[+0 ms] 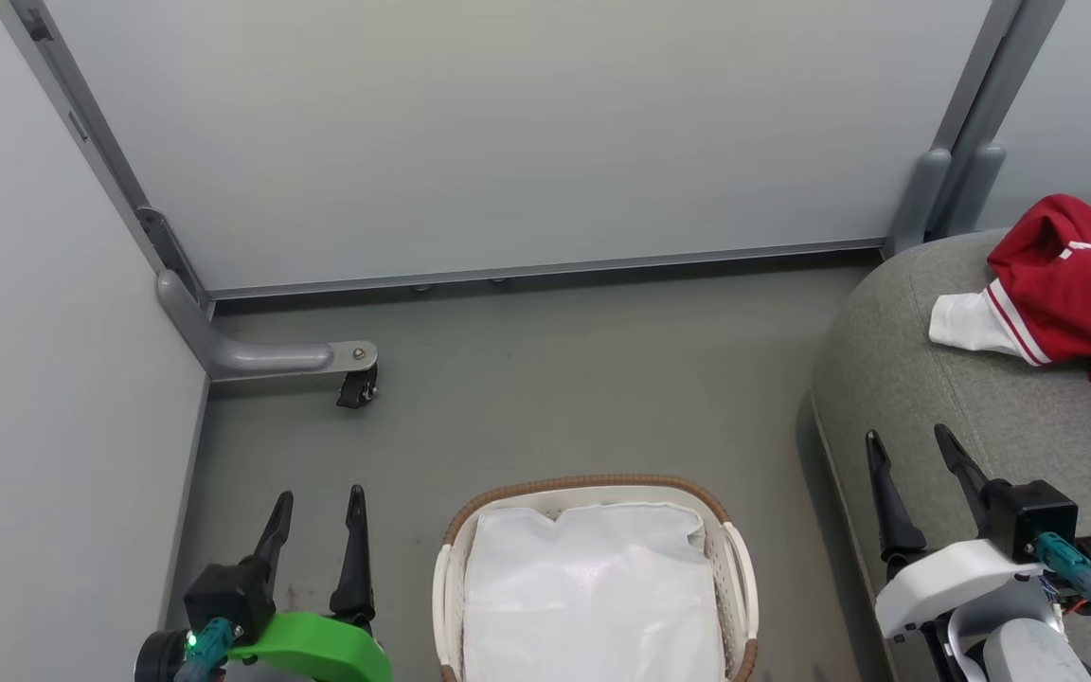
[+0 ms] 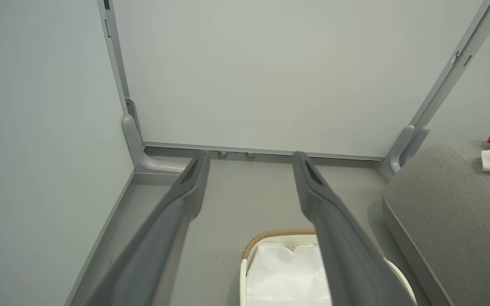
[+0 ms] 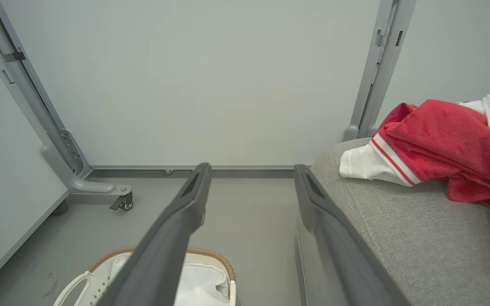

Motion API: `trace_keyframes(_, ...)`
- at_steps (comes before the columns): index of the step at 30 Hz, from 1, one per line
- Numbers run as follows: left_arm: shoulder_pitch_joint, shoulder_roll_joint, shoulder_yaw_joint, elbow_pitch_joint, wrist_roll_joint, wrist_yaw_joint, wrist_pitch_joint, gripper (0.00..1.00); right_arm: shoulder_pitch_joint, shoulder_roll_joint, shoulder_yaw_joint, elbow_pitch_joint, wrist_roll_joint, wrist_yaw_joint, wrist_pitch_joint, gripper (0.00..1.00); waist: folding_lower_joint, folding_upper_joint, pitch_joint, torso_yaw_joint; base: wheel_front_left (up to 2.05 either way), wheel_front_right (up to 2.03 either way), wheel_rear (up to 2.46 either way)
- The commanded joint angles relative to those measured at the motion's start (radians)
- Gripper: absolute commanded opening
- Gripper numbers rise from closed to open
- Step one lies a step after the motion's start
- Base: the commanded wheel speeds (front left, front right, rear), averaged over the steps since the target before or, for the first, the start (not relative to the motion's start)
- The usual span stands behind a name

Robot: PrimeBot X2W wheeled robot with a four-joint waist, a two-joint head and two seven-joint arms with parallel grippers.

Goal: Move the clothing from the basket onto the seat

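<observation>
The clothing [image 1: 1071,284] is laid in a heap on the seat [image 1: 924,379], well apart from the basket [image 1: 593,488] on the floor. In the basket a white liner [image 1: 593,587] is seen, with no red fabric on it. The left pincer [image 1: 320,493] and the right pincer [image 1: 907,434] are held open and empty. The task is judged nearly or fully done; the basket's near end is cut off.

Red clothing [image 1: 1076,279] on seat [image 1: 934,407], basket [image 1: 593,484] seemingly empty
</observation>
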Motion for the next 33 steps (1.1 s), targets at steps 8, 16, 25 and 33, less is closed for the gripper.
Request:
trace_keyframes(8, 0.016, 0.001, 0.010, -0.012, -0.001, 0.004, -0.001, 1.00, 0.012, -0.004, -0.005, -0.007, 0.003, -0.001, -0.005, 1.00, 0.0001, 0.0000, 0.008, -0.004, 0.00, 0.00, 0.00)
trace_keyframes(16, 0.012, 0.001, 0.013, -0.013, -0.005, 0.004, -0.001, 1.00, 0.010, -0.004, -0.008, -0.006, 0.006, -0.001, -0.005, 1.00, 0.0001, 0.0000, 0.009, -0.003, 0.00, 0.00, 0.00)
trace_keyframes(25, 0.010, 0.000, 0.010, 0.020, -0.007, 0.000, 0.001, 0.00, 0.012, 0.009, -0.004, 0.030, 0.003, 0.000, 0.004, 0.00, 0.0001, 0.0000, 0.010, -0.001, 0.00, 0.00, 0.00)
trace_keyframes(33, 0.000, 0.000, 0.041, 0.007, -0.154, -0.009, 0.043, 0.00, 0.003, 0.008, -0.018, 0.024, 0.170, 0.000, 0.053, 0.00, 0.0001, 0.0000, 0.009, -0.002, 0.00, 0.00, 0.00)
